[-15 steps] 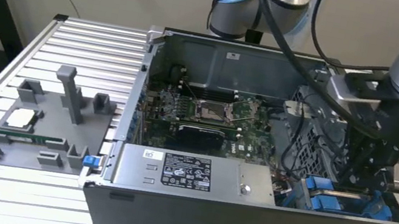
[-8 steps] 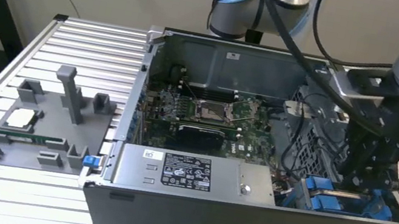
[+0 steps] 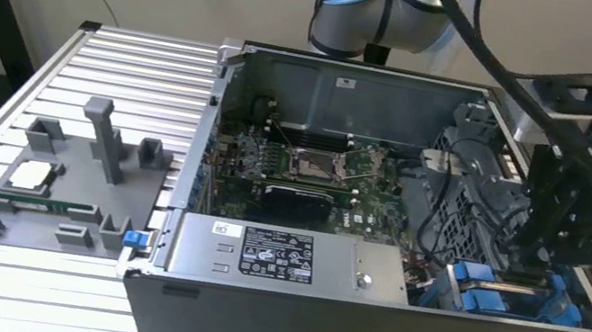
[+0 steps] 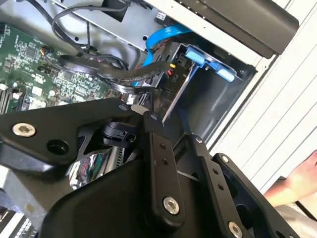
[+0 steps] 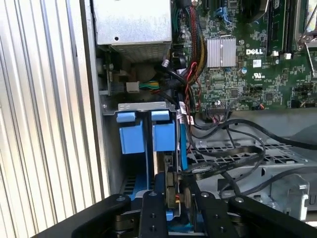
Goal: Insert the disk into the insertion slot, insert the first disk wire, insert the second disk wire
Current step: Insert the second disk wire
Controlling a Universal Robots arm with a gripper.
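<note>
- Ribbed aluminium slats form the counter (image 3: pixel 107 60), and an open computer case (image 3: pixel 390 329) sits on it with its side panel off.
- At the case's corner on the exterior view's right, the end effector (image 3: pixel 549 256) reaches down over the insertion slot (image 3: pixel 511 295), the bay of the grey drive cage edged with blue tabs.
- In the first wrist view the disk (image 5: pixel 171 171) stands on edge in the insertion slot (image 5: pixel 148 139), its blue carrier strip showing beside the two blue tabs; it looks largely seated.
- The fingers (image 5: pixel 153 208) sit close together around the disk's upper edge, apparently closed on it, though the contact itself is hidden.
- The disk should handle as rigid, fairly dense, smooth-sided and sensitive to knocks; my judgement is that the plastic carrier edges are the safest place to hold, not the label face or the connector end.
- Black cables (image 5: pixel 223 153) loop just beside the bay and over the perforated cage, close enough to snag the fingers.
- A blue ribbon cable (image 4: pixel 158 37) and a connector with red and yellow wires (image 4: pixel 171 69) hang near the disk's end.
- The grey power-supply box (image 3: pixel 279 259) borders the bay; a fixture tray (image 3: pixel 72 191) lies well apart on the counter.
- A person's hand (image 4: pixel 297 181) rests near the case.
</note>
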